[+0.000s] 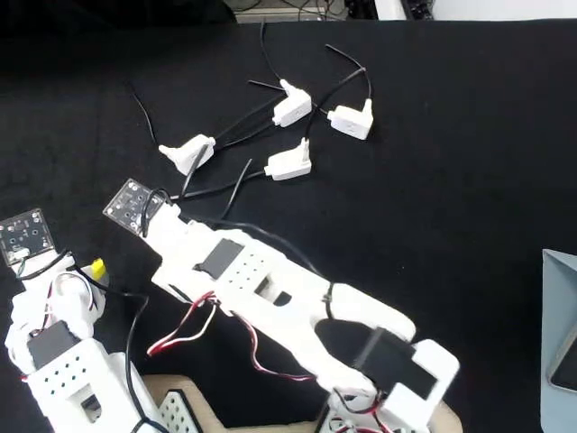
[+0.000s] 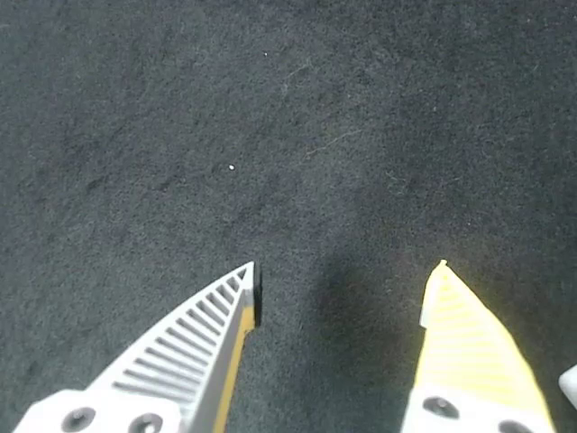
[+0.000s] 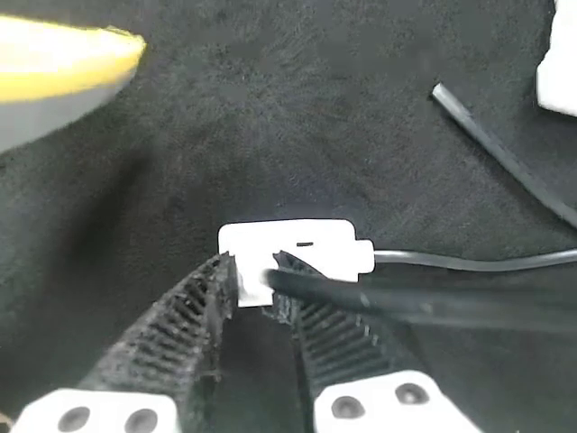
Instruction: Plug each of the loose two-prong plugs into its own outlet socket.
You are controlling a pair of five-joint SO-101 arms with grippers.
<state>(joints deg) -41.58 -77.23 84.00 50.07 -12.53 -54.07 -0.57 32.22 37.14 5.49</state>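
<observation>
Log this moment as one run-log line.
left end effector: open, over table | right end effector: shut on plug

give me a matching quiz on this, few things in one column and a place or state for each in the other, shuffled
Things:
1 left gripper
2 right gripper
3 cord
4 grey object

Place or state:
a joined to one end of the plug
b at the right edge of the high view
c open, over bare table
d at a white plug

Pairs: 1c, 2d, 3a, 4b
</observation>
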